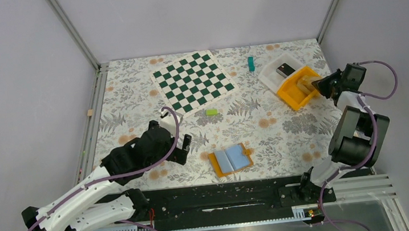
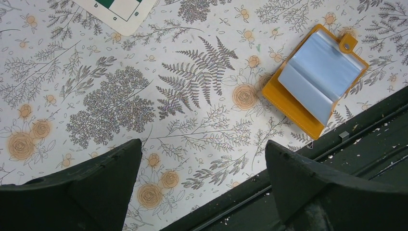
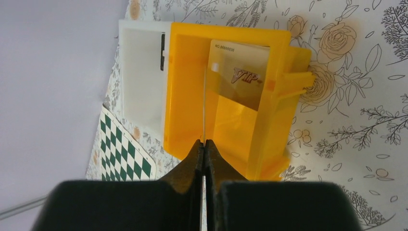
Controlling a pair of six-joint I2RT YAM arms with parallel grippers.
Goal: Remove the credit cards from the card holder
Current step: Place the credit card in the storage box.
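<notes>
The orange card holder [image 1: 217, 166] lies open near the table's front edge, with light-blue card sleeves [image 1: 233, 156] showing; it also shows in the left wrist view [image 2: 288, 103]. My left gripper [image 1: 185, 149] is open and empty, to the left of the holder and above bare cloth [image 2: 204, 147]. My right gripper [image 1: 320, 85] is shut on a credit card seen edge-on as a thin line [image 3: 204, 106], held over the orange bin [image 3: 187, 96]. Another card marked VIP [image 3: 240, 72] stands inside that bin.
The orange bin [image 1: 297, 91] sits against a white bin [image 1: 272, 74] at the back right. A chessboard mat [image 1: 194, 81] lies at the back centre. A small green block [image 1: 211, 112] and a teal block [image 1: 251, 63] lie nearby. A black rail [image 2: 337, 159] runs along the front edge.
</notes>
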